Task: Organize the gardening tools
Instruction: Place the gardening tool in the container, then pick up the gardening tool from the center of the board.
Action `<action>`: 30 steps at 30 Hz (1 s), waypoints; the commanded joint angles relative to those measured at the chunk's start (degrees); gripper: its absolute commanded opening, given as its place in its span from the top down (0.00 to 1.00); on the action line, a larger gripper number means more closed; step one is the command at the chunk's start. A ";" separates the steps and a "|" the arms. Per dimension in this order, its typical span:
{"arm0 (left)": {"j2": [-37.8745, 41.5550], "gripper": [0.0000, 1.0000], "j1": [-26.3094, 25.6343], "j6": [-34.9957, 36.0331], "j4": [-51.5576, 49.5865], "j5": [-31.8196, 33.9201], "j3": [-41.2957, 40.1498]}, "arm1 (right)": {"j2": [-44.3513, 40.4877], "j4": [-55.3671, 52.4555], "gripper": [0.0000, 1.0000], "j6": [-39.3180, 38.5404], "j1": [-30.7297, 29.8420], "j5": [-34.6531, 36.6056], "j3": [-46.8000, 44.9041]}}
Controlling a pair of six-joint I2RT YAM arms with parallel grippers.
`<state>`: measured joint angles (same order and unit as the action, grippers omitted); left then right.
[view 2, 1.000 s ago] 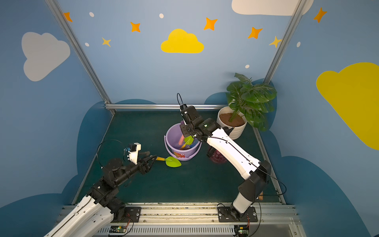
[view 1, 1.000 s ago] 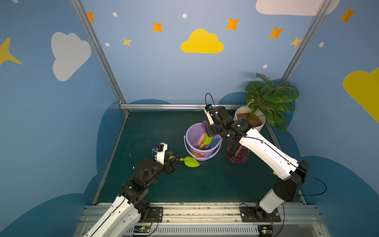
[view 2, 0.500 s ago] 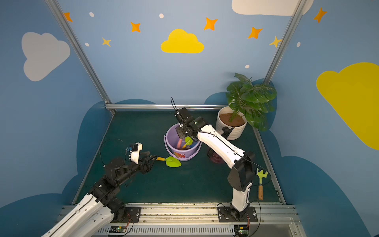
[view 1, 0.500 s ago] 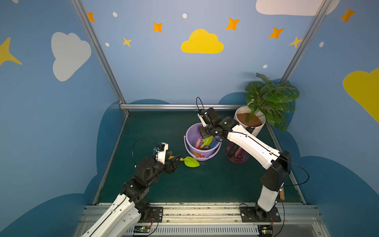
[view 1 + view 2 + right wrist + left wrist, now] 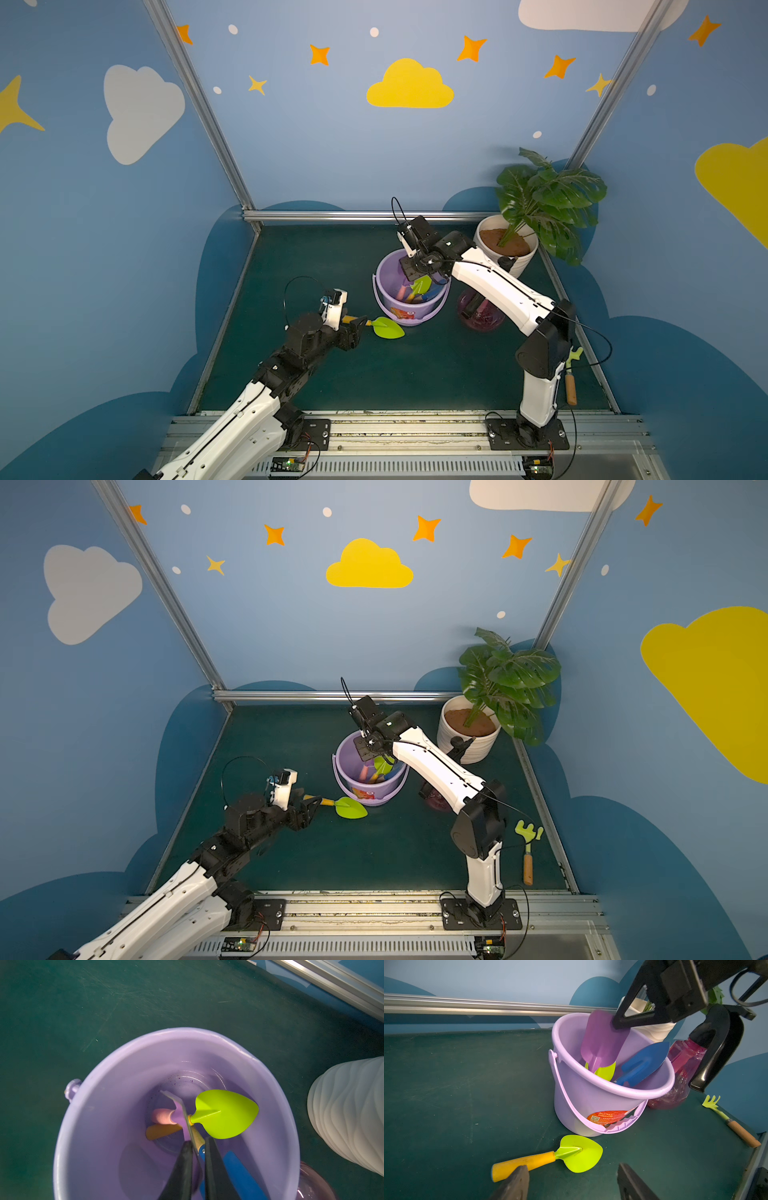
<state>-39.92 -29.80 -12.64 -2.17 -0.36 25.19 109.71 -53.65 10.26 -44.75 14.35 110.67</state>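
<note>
The lilac bucket [image 5: 380, 270] [image 5: 575, 1101] holds three trowels, handles down: a purple one [image 5: 602, 1043], a blue one [image 5: 641, 1064] and a lime-green one [image 5: 226, 1113]. My right gripper [image 5: 196, 1142] [image 5: 409, 268] hangs over the bucket's mouth. Its jaws stand a narrow gap apart, with the purple blade's thin edge loose between them. A second lime-green trowel [image 5: 388, 328] [image 5: 581, 1153] lies on the mat in front of the bucket. My left gripper [image 5: 571, 1184] [image 5: 359, 328] is open low over its yellow handle, not touching it. The pink spray bottle [image 5: 683, 1064] [image 5: 482, 320] stands right of the bucket.
A white ribbed plant pot [image 5: 507, 253] [image 5: 349, 1115] with a leafy plant stands in the back right corner. A lime rake [image 5: 527, 845] [image 5: 724, 1118] with a wooden handle lies by the right edge of the mat. Metal rails border the mat.
The right gripper has brought the purple trowel down into the bucket and its jaws have parted a little. The right arm's elbow swung back, uncovering the rake. The left gripper opened slightly wider.
</note>
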 commanded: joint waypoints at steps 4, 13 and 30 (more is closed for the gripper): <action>-2.06 0.23 -0.19 5.81 2.36 0.89 2.29 | -4.83 -2.23 0.73 0.33 1.12 0.35 0.57; -4.87 0.19 -0.17 17.37 2.05 -3.00 5.01 | -12.39 -2.07 0.67 1.20 2.29 1.05 -3.34; -10.13 0.18 -2.36 40.44 -3.24 4.50 6.26 | -28.57 4.76 0.68 2.74 3.00 0.47 -19.27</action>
<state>-50.00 -31.48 21.93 -4.03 1.80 30.33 83.05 -51.13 12.05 -42.15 14.13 92.27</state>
